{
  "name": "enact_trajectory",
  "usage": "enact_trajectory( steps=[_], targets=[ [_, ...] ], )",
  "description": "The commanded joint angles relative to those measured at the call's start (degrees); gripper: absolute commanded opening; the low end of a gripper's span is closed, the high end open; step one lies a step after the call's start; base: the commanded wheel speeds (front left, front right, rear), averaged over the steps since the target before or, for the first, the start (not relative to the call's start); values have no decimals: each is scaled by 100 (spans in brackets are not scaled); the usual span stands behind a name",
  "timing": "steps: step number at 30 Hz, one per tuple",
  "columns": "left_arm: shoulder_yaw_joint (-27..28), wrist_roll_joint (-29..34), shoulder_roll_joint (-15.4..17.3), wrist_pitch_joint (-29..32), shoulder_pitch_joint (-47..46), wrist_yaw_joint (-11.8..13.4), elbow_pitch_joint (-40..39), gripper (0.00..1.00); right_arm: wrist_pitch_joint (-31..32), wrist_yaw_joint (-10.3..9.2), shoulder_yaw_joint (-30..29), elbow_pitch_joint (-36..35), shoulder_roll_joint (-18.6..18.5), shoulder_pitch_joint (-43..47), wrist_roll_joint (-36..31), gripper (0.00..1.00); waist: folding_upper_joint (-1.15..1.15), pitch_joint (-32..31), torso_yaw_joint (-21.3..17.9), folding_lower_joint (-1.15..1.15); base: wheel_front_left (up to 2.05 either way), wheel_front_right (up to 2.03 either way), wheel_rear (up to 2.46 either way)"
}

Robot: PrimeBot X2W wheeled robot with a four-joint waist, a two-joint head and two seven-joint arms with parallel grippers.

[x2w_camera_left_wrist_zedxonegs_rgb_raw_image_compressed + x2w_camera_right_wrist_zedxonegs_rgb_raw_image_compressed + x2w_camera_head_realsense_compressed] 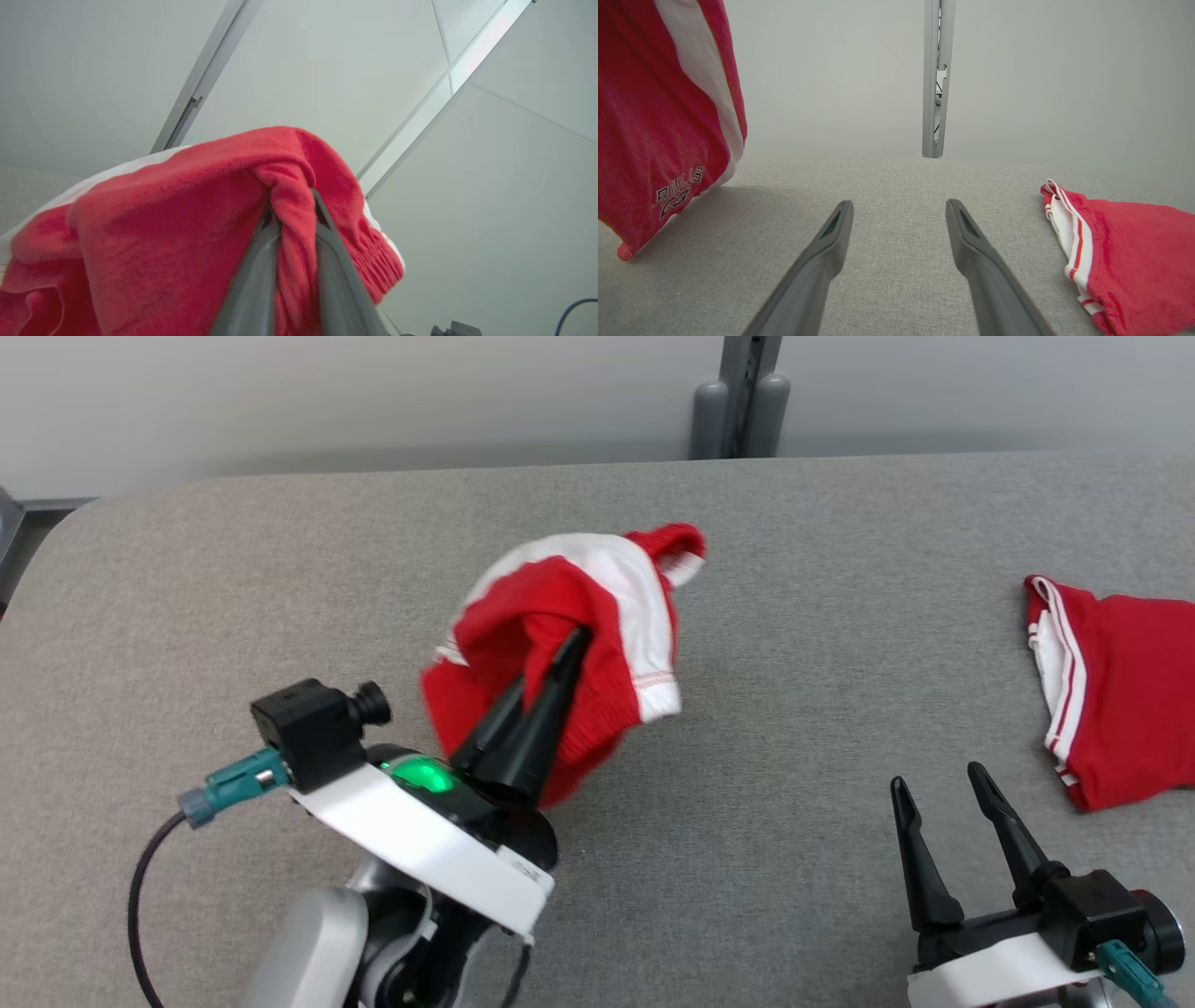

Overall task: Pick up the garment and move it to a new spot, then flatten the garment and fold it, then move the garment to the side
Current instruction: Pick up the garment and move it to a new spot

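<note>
The garment (560,616) is a red piece with white panels, lifted off the grey table and draped over my left gripper (574,639), which is shut on a pinch of its red cloth. In the left wrist view the garment (177,233) bunches between the two dark fingers of the left gripper (292,205). The right wrist view shows the garment (654,121) hanging at the left with dark lettering near its hem. My right gripper (934,784) stands open and empty low over the table at the front right, seen again as the right gripper (899,207) with fingers wide apart.
A second red garment with white stripes (1120,691) lies flat at the table's right edge, also the striped garment (1125,252). The grey fabric table (794,728) stretches between both arms. A grey post (742,397) stands behind the table's far edge.
</note>
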Motion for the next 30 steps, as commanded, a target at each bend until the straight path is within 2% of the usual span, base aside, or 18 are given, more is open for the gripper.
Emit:
enact_trajectory(
  steps=[1,4,8,9,12,17,18,19,20,22,25,30],
  targets=[
    [-150,-140,-30,67,152,110,-359,0,-28,1,2,0,-22,71,47,100,0,-143,-181,0,0,0,0],
    [-530,-304,-88,262,456,314,-819,0,-28,0,-4,-16,-22,70,97,100,0,-181,-335,0,0,0,0],
    [-757,-506,-114,369,716,411,-704,0,-28,1,27,-6,-21,81,141,100,0,-178,-489,0,0,0,0],
    [-879,-904,-139,459,906,381,-392,0,-28,0,23,10,-22,97,169,100,0,-168,-576,0,0,0,0],
    [-804,-904,-93,366,858,376,637,0,-28,1,55,41,-20,119,208,100,0,-167,-678,0,0,0,0],
    [-714,-663,-128,-363,434,-79,2559,0,-28,1,230,140,-22,156,296,100,0,-227,-861,0,0,0,0],
    [-728,-653,-122,-481,372,-136,2854,27,-28,1,257,164,-23,175,313,100,0,-261,-889,0,0,0,0],
    [-722,-663,-124,-596,335,-178,3131,70,-28,1,283,185,-22,195,331,100,0,-305,-916,0,0,0,0],
    [-717,-656,-117,-707,298,-197,3378,100,-28,1,291,206,-23,218,348,100,0,-356,-945,0,0,0,0],
    [-737,-483,-96,-987,244,-228,3715,100,-28,1,281,229,-22,284,376,100,0,-472,-998,0,0,0,0],
    [-655,-265,30,-1496,466,-118,3868,100,-28,1,201,244,-22,462,394,100,0,-707,-1043,0,0,0,0],
    [-587,122,399,-2073,1108,185,3126,100,-28,1,-139,132,-23,835,375,100,0,-1008,-847,0,0,0,0]
  ],
)
